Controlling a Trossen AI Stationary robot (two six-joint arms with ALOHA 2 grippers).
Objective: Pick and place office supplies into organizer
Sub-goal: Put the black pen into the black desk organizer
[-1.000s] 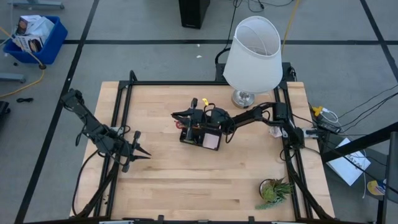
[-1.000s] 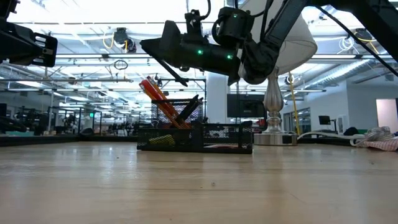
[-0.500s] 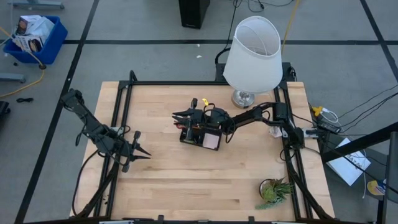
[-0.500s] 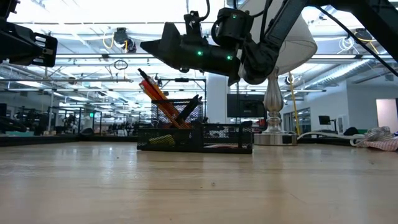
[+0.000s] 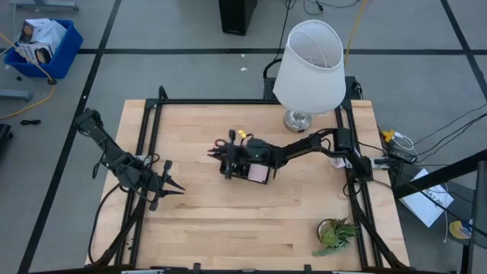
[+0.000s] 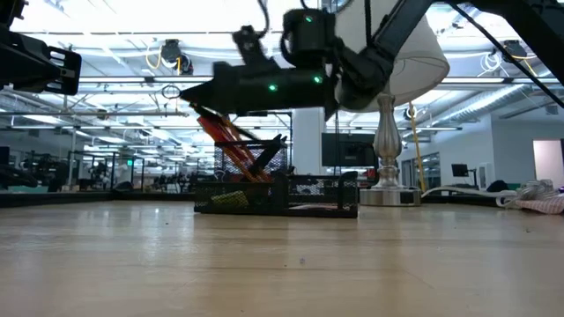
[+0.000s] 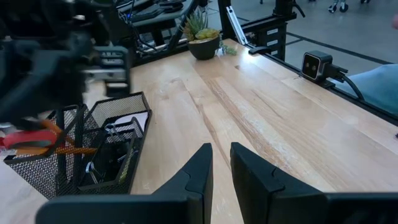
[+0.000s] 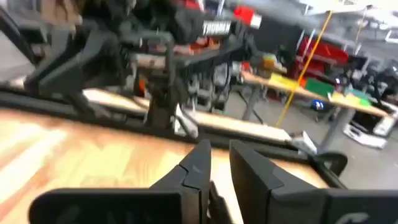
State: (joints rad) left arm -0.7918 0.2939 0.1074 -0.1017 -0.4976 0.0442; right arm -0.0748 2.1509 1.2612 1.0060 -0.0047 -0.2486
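Observation:
The black mesh organizer (image 5: pixel 245 169) (image 6: pixel 278 201) (image 7: pixel 93 149) stands near the table's middle. Red-handled scissors (image 6: pixel 214 130) (image 7: pixel 22 138), orange pencils (image 7: pixel 71 149) and a black pen lean in its taller section. A pink sticky-note pad (image 5: pixel 259 174) lies in a low compartment. My right gripper (image 5: pixel 211 154) (image 6: pixel 185 97) (image 8: pixel 219 155) reaches level over the organizer toward the table's left, slightly open, just above the leaning tops. My left gripper (image 5: pixel 176 189) (image 7: pixel 221 152) waits slightly open near the left edge. My right gripper passes level right over the upper ends of the scissors and pencils (image 6: pixel 207 121). I cannot tell whether it touches them.
A white-shaded lamp (image 5: pixel 308 65) stands at the far right, with its base (image 6: pixel 388 189) behind the organizer. A small potted plant (image 5: pixel 335 234) sits at the near right corner. Bare wood lies between the organizer and the left arm.
My right gripper has dropped lower and swung slightly toward the table's near edge, tipping from slanting up to level over the organizer. The leaning supplies' tops, free before, now sit right under it.

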